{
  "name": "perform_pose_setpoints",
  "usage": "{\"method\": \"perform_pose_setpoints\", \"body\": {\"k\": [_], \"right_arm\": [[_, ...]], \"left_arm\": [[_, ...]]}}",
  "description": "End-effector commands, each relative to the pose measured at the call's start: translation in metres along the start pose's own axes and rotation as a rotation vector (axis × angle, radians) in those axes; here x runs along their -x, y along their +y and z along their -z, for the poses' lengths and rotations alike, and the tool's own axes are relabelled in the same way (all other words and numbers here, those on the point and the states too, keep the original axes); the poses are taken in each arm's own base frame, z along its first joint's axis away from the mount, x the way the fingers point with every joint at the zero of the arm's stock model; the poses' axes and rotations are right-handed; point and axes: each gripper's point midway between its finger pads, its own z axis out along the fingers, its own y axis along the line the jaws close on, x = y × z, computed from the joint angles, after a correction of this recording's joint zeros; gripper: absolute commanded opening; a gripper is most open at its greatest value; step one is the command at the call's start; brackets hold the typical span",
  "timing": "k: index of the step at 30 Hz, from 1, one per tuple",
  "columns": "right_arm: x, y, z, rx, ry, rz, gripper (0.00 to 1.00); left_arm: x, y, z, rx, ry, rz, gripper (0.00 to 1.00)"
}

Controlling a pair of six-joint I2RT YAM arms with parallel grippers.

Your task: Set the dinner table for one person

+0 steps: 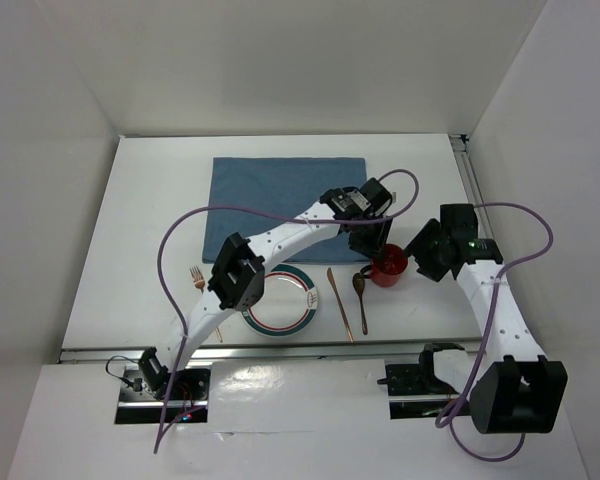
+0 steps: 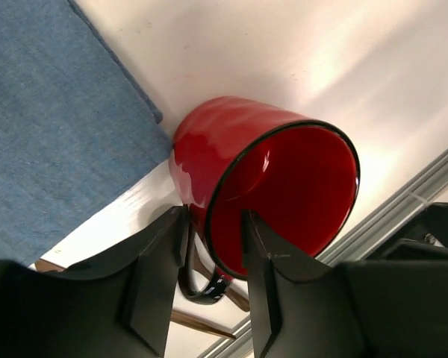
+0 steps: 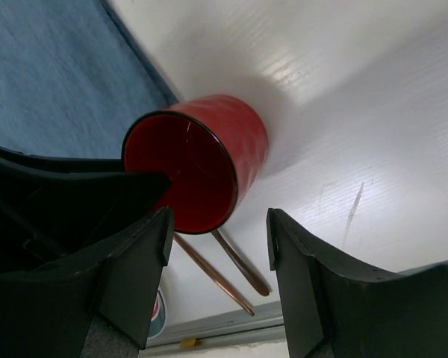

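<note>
Left wrist view: left tool (image 2: 210, 224) stood parted astride the rim of the red mug (image 2: 231, 134) (glazed, slick, breakable); right tool (image 3: 218, 224) gaped empty.

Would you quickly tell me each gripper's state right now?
Left gripper: open, straddling rim of mug.
Right gripper: open, empty.

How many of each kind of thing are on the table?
Red mug: 1
Plate: 1
Fork: 1
Knife: 1
Spoon: 1
Blue placemat: 1
Total: 6 things on the dinner table
</note>
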Motion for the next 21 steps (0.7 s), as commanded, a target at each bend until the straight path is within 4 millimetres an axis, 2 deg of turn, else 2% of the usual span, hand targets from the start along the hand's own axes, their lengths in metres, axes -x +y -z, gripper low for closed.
{"method": "perform_pose_setpoints", "body": {"k": [1, 2, 7, 8, 9, 12, 14, 15, 16, 19, 20, 21], "right_arm": [[-0.004, 0.003, -0.004, 0.026, 0.029, 0.02, 0.64], [-0.008, -0.001, -0.007, 0.017, 0.039, 0.019, 0.64], [-0.016, -0.001, -0.014, 0.037, 0.07, 0.029, 0.64], [-0.019, -0.002, -0.021, 0.033, 0.088, 0.028, 0.64], [-0.023, -0.001, -0.024, 0.04, 0.105, 0.027, 0.64], [-0.021, 0.002, -0.034, 0.053, 0.108, 0.038, 0.64], [-0.021, 0.002, -0.041, 0.046, 0.115, 0.037, 0.63], [-0.02, 0.0, -0.045, 0.041, 0.108, 0.046, 0.58], [-0.02, 0.001, -0.047, 0.042, 0.107, 0.047, 0.54], [-0.015, -0.002, -0.053, 0.026, 0.081, 0.048, 0.33], [-0.015, -0.005, -0.055, 0.013, 0.082, 0.048, 0.29], [-0.011, -0.001, -0.057, 0.02, 0.074, 0.048, 0.23]], "left_arm": [[0.025, -0.033, 0.04, -0.1, -0.087, -0.041, 0.5], [0.024, -0.035, 0.04, -0.108, -0.083, -0.042, 0.5], [0.043, -0.053, 0.078, -0.147, -0.163, -0.05, 0.55], [0.047, -0.058, 0.092, -0.16, -0.186, -0.055, 0.55], [0.054, -0.054, 0.101, -0.155, -0.209, -0.048, 0.55], [0.057, -0.047, 0.126, -0.13, -0.233, -0.046, 0.55], [0.062, -0.034, 0.141, -0.11, -0.255, -0.028, 0.55], [0.057, -0.032, 0.154, -0.1, -0.258, -0.036, 0.53], [0.062, -0.024, 0.162, -0.084, -0.277, -0.023, 0.53], [0.068, -0.001, 0.185, -0.037, -0.313, 0.002, 0.52], [0.071, 0.0, 0.205, -0.043, -0.346, -0.008, 0.52], [0.076, 0.013, 0.214, -0.02, -0.366, 0.011, 0.52]]}}
